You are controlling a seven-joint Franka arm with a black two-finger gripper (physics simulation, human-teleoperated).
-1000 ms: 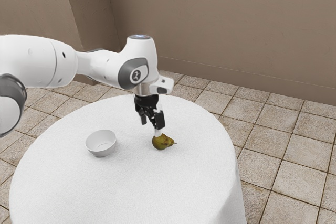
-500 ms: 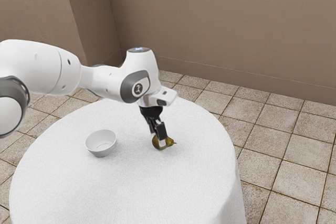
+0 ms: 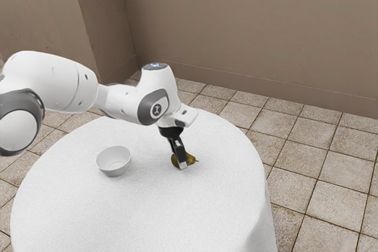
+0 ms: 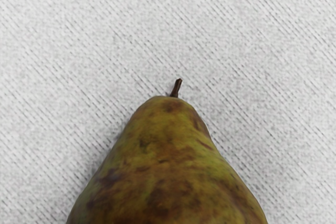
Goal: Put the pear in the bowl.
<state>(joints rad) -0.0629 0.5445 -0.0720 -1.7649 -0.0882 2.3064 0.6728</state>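
Lowering the black gripper (image 3: 182,162) farther onto the pear (image 3: 191,159) since the earlier frame | finding the pear on the white tablecloth (image 3: 147,205), apart from the white bowl (image 3: 114,168) | not managing to tell whether gripping | seemingly finishing the approach, leaving lift, carry and release

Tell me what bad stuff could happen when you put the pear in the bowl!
The pear is lying on its side and tapers toward its stem, so it might slip or twist when I lift it. The bowl stands apart from it, so I could drop the pear on the tablecloth on the way. The stem sticks out, so it might bump the bowl's rim.
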